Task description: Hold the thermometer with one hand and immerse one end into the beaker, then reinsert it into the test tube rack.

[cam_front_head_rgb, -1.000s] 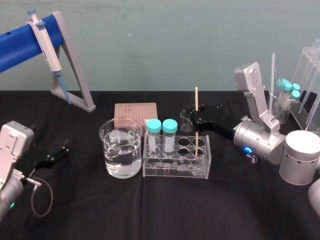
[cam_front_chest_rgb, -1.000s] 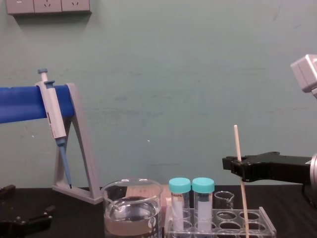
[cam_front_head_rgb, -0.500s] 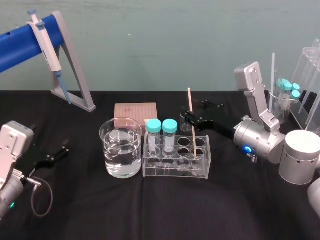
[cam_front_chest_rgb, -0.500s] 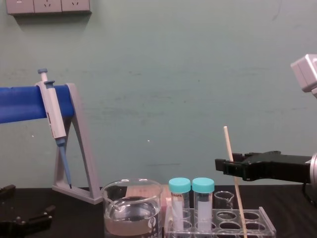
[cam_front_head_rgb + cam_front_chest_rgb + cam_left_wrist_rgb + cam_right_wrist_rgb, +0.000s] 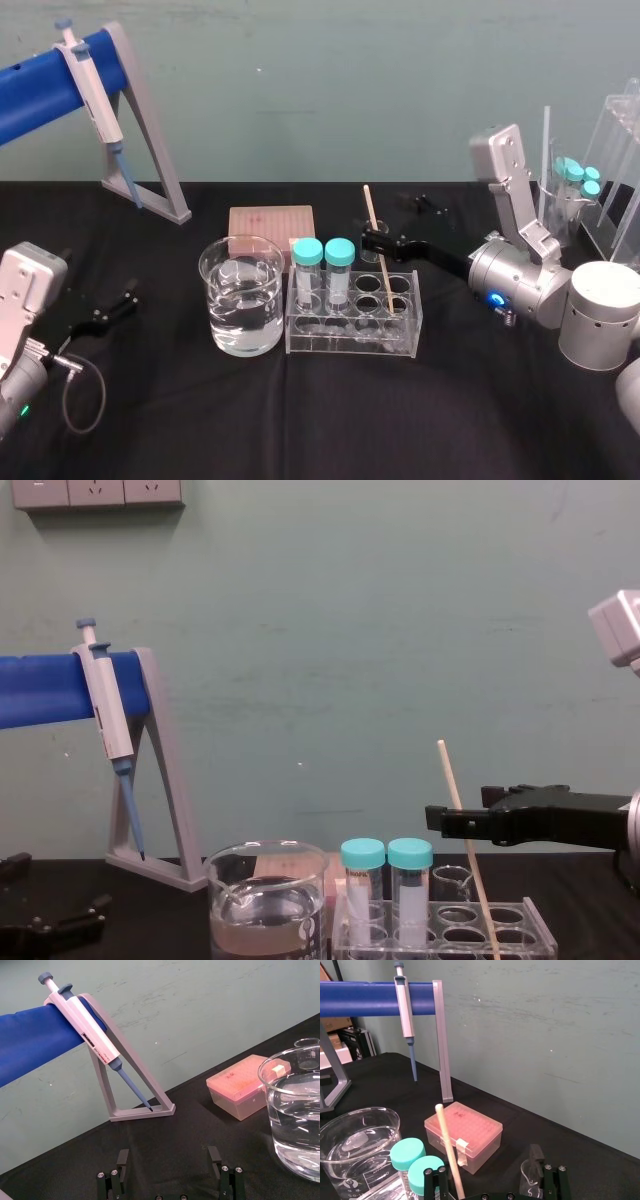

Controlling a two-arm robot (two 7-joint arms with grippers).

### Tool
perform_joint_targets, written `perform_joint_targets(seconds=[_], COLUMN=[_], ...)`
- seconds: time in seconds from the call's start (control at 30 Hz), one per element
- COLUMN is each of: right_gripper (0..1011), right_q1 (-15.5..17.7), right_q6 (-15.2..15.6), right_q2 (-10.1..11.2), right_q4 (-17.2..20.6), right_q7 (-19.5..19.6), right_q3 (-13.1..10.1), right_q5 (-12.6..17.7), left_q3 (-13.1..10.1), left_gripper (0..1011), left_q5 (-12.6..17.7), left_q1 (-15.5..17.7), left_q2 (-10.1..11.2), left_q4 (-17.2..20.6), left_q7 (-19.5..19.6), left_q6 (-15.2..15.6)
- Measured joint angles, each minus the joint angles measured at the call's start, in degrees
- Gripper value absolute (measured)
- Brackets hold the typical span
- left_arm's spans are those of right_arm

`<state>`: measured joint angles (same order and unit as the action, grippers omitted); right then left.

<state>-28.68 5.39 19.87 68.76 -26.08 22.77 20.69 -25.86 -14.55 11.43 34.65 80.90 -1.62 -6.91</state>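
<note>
Showing a black table (image 5: 300, 420) holding a clear rack (image 5: 350, 340) just right of a water-filled beaker (image 5: 240, 330). Hovering the right gripper (image 5: 493, 1174) above the rack's right end, fingers released; resting the left gripper (image 5: 170, 1180) far left, fingers spread. Leaning the thermometer (image 5: 372, 212) in a right-end hole, tilting left, just beside one finger

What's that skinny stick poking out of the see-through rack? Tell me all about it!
It is the thermometer, a very thin, straight, pale cream rod, plain and matt. Its lower end sits in a hole near the right end of the clear test tube rack, and its top leans toward the robot's left. The right gripper is open around it, one black finger at its side.
</note>
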Motion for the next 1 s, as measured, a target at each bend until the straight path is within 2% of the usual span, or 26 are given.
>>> perform_joint_targets(seconds=[0.1,0.3,0.6,1.0], right_gripper=[1002,1003,1003,1003], right_q1=[0.1,0.4,1.5,3.1], right_q6=[0.0,-0.1,-0.5,-0.5], right_q2=[0.0,0.2,0.6,0.5], right_q4=[0.1,0.6,1.7,2.9], right_q7=[0.1,0.4,3.4,5.4], right_q3=[-0.1,-0.7,-3.2,-5.4], right_q5=[0.0,-0.1,-0.6,-1.1], left_q3=[0.0,0.0,0.0,0.0], left_gripper=[1004,1004,1004,1004], left_q5=[0.0,0.0,0.0,0.0], left_q1=[0.0,0.0,0.0,0.0], left_q2=[0.0,0.0,0.0,0.0], left_q4=[0.0,0.0,0.0,0.0], left_q7=[0.0,0.0,0.0,0.0], left_q6=[0.0,0.0,0.0,0.0])
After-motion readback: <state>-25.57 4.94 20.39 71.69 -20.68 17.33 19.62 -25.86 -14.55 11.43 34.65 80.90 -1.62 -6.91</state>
